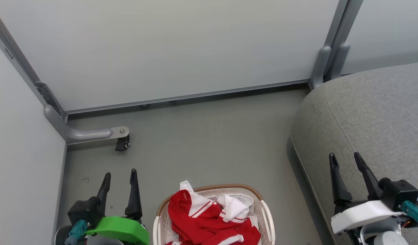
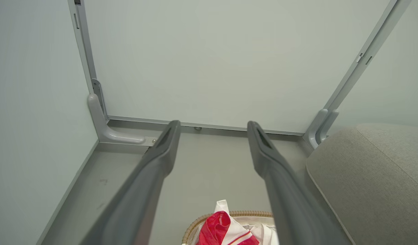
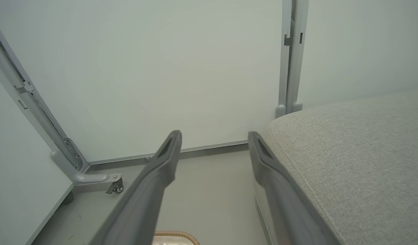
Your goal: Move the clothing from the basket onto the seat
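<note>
The red clothing (image 1: 209, 217) with white trim lies heaped in the white basket (image 1: 267, 212), which stands on the floor at the bottom middle of the head view. In the left wrist view the clothing (image 2: 214, 228) peeks over the basket's tan rim (image 2: 249, 214). The grey-green seat (image 1: 375, 112) fills the right side. My left gripper (image 1: 120, 177) hangs open left of the basket, nothing between its fingers. My right gripper (image 1: 345, 160) is open above the seat's front edge. Both wrist views show spread fingers, left gripper (image 2: 212, 127) and right gripper (image 3: 214, 137); the seat (image 3: 352, 153) lies to the right.
Pale partition panels (image 1: 168, 47) close off the back and left. A grey metal foot with a small caster (image 1: 122, 143) juts out at the back left corner. Another partition post (image 1: 326, 64) stands beside the seat. Bare grey floor (image 1: 209, 146) lies beyond the basket.
</note>
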